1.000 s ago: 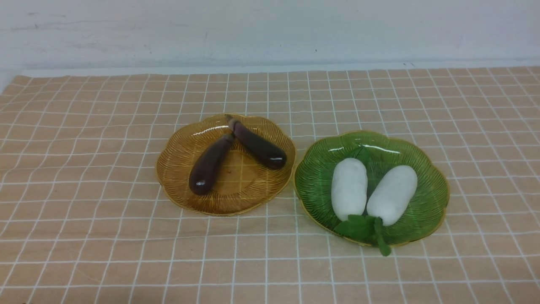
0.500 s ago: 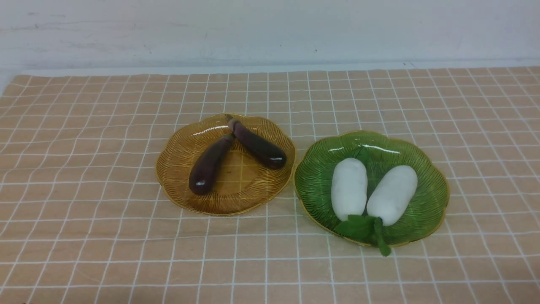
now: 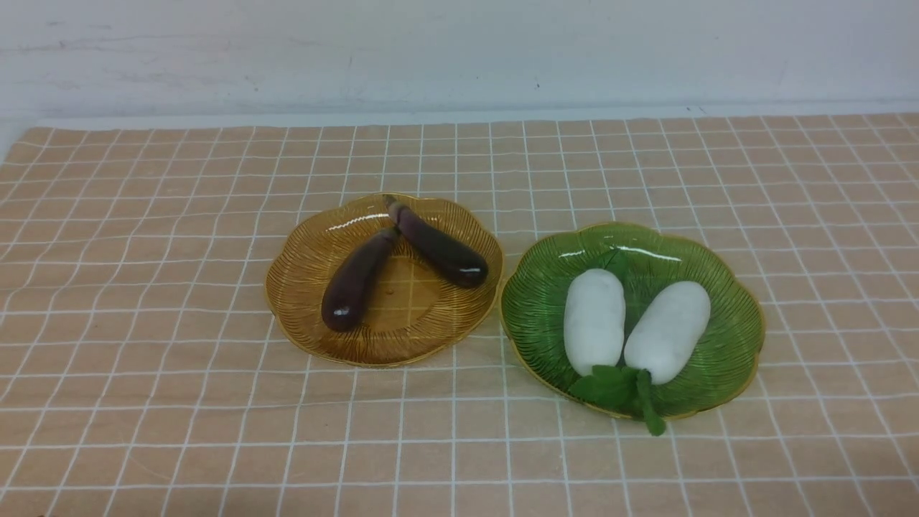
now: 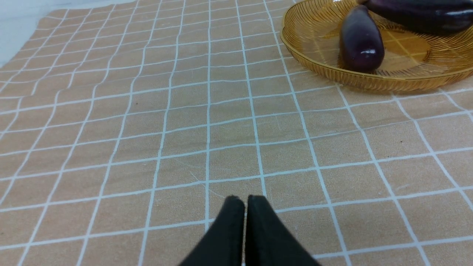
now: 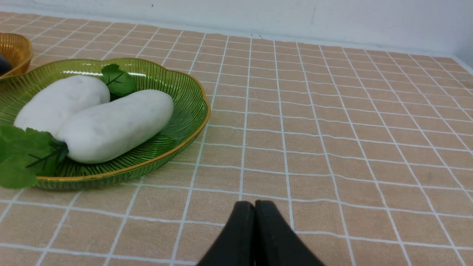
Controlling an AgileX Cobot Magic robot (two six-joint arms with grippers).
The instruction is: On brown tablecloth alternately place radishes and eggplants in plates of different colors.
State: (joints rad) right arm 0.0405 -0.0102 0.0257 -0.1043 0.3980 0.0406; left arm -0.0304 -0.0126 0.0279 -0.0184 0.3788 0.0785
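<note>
On the brown tablecloth (image 3: 143,345) an amber plate (image 3: 301,287) holds two dark purple eggplants (image 3: 357,278) (image 3: 439,247), touching at their stem ends. A green plate (image 3: 732,345) to its right holds two white radishes (image 3: 594,321) (image 3: 668,330) side by side, green leaves (image 3: 617,388) at the front rim. My left gripper (image 4: 245,199) is shut and empty above bare cloth, well short of the amber plate (image 4: 369,79). My right gripper (image 5: 255,205) is shut and empty above the cloth, beside the green plate (image 5: 184,111). Neither gripper shows in the front view.
A pale wall (image 3: 459,50) runs behind the cloth's far edge. The cloth is slightly wrinkled at the left (image 3: 43,237).
</note>
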